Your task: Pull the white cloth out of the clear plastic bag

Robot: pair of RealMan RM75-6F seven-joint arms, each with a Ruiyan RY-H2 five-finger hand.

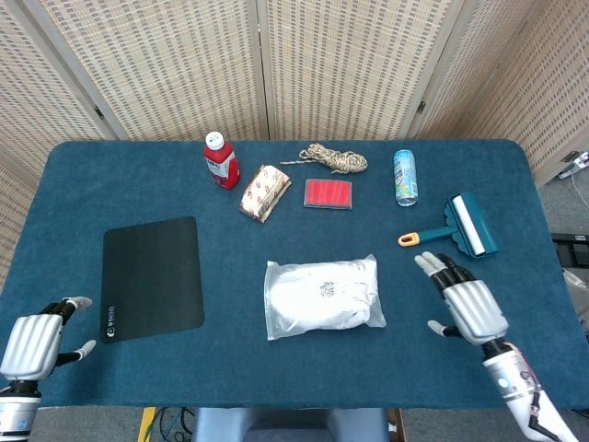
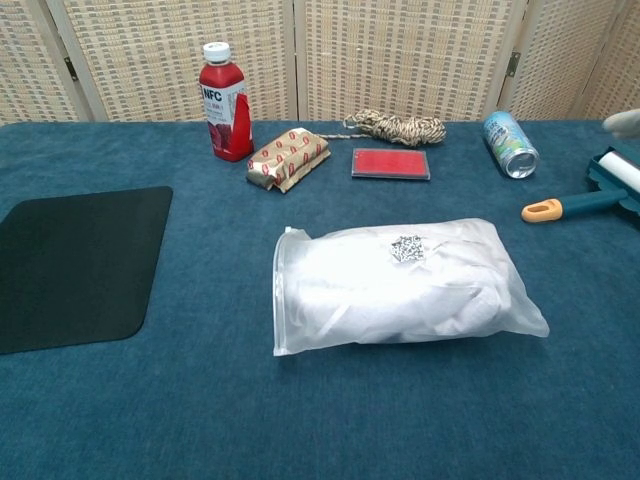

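Near the middle of the blue felt-covered table [image 1: 515, 184] I see the clear plastic bag [image 1: 323, 296] lying flat, with the white cloth [image 2: 390, 285] bunched up fully inside it — neither hand touches it. My right hand [image 1: 465, 300] hovers just beside the bag's right end, fingers spread and holding nothing; in the chest view only a pale fingertip shows at the right edge. My left hand [image 1: 35, 340] sits at the near-left corner of the table, well apart from the bag, fingers apart and empty. A black rectangular mat [image 1: 152, 276] lies between that hand and the bag. Along the far side stand a red juice bottle with a white cap [image 2: 225, 101], a wrapped patterned packet [image 2: 288, 157], a coil of twine [image 2: 398, 127], a flat red case [image 2: 391, 163], a blue-green drink can on its side [image 2: 509, 144] and a teal lint roller with an orange handle [image 1: 458, 231].
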